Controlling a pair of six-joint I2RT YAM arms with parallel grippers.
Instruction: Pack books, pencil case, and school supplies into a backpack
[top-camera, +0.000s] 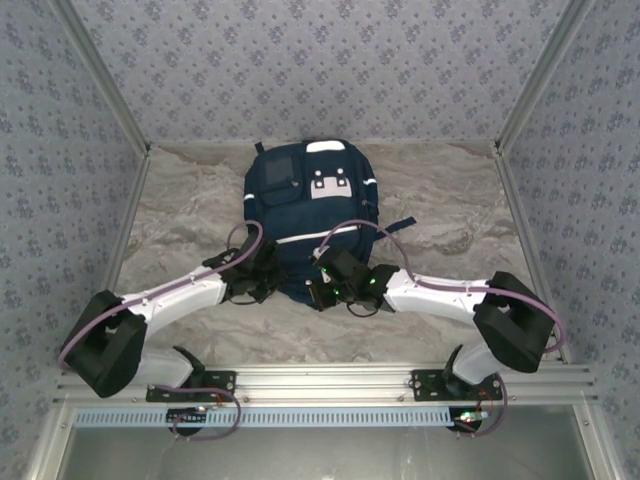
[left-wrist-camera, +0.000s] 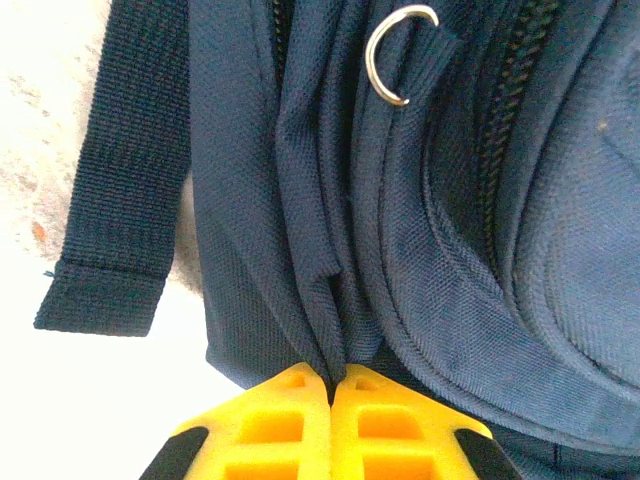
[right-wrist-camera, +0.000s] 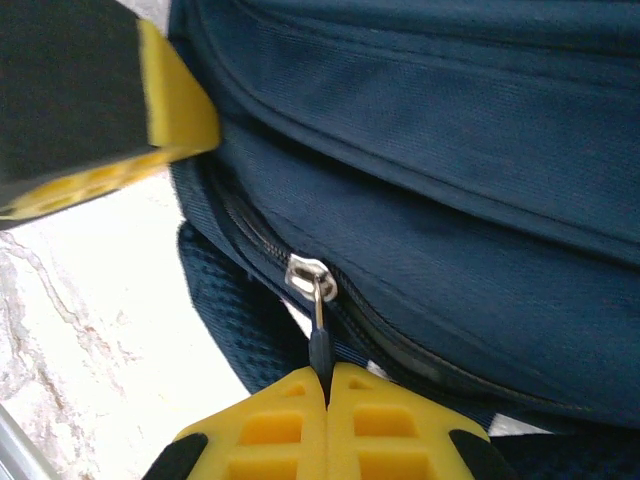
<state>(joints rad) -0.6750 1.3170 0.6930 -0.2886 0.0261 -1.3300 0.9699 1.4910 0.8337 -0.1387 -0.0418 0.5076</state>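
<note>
Bench (top-camera: 450, 220): marble-patterned top.
Backpack (top-camera: 300, 200): navy, lying flat mid-bench, with its top toward the far edge and its near end between both pincers.
Left pincer (left-wrist-camera: 330, 385): closed, pinching a fold of backpack fabric beside a loose strap (left-wrist-camera: 115, 180).
Right pincer (right-wrist-camera: 328, 378): closed on the zip pull (right-wrist-camera: 318, 320).
Progress, judged: zip step in hand. Whether anything is packed yet cannot be told.

backpack (top-camera: 300, 215): navy blue, white stripes, white patch near its top
strap (left-wrist-camera: 115, 170) beside the backpack: navy webbing
ring (left-wrist-camera: 400, 55) on the backpack: silver
zipper pull (right-wrist-camera: 320, 350) on the backpack: dark, silver slider
left gripper (left-wrist-camera: 331, 385): yellow, black edges
right gripper (right-wrist-camera: 328, 385): yellow, black edges
table (top-camera: 450, 220) under the backpack: pale marbled grey
</note>
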